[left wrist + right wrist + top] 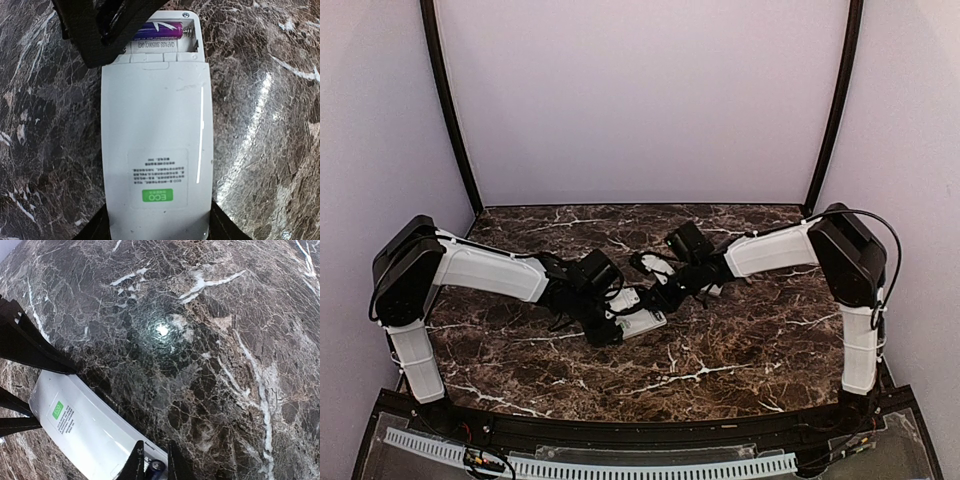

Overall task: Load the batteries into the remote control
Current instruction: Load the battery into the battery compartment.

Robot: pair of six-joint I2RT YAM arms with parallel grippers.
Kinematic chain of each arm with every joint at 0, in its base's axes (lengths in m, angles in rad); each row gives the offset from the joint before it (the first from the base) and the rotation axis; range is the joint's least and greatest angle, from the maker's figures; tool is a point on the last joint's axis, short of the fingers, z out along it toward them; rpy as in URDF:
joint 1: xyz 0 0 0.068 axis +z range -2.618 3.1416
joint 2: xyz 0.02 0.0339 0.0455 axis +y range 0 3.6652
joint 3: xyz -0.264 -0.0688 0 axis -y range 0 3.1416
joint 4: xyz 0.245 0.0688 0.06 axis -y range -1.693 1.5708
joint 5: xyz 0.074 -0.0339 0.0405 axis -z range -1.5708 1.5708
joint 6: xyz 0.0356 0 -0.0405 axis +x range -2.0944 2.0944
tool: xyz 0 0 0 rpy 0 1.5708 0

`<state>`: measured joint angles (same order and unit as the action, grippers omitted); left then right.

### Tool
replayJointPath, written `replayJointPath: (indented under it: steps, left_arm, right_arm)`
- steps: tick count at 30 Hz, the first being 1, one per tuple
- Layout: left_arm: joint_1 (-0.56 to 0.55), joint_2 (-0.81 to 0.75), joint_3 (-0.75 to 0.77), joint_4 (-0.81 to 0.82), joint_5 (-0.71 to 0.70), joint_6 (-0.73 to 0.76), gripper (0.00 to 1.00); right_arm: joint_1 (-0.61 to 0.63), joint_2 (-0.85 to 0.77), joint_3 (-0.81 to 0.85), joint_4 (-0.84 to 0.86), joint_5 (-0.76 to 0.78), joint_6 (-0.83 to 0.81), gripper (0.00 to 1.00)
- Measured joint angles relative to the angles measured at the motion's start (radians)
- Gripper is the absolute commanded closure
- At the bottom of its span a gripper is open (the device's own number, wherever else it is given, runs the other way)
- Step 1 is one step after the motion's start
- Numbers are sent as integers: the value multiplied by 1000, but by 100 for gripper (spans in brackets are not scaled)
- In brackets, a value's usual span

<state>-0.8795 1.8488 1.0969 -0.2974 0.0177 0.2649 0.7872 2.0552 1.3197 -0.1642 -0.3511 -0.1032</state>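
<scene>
The remote control lies back up on the marble table, its battery compartment open at the far end. My left gripper is shut across the remote's near end, one finger on each long edge. A purple battery lies in the far slot of the compartment, against the spring. My right gripper stands over that compartment with its fingers narrow, close on either side of the battery's dark end. In the top view both grippers meet over the remote at the table's middle.
The dark marble table is walled by pale panels at the back and both sides. A white slotted cable strip runs along the near edge below the arm bases.
</scene>
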Motion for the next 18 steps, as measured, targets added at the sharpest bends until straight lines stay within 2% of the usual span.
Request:
replayJointPath:
  steps: [12,18]
  left_arm:
    - [1,0,0,0,2,-3,100]
    - [1,0,0,0,2,-3,100]
  right_arm:
    - [4,-48,-101,102,35,-45,89]
    - [6,-82,-140,133,38,-83,93]
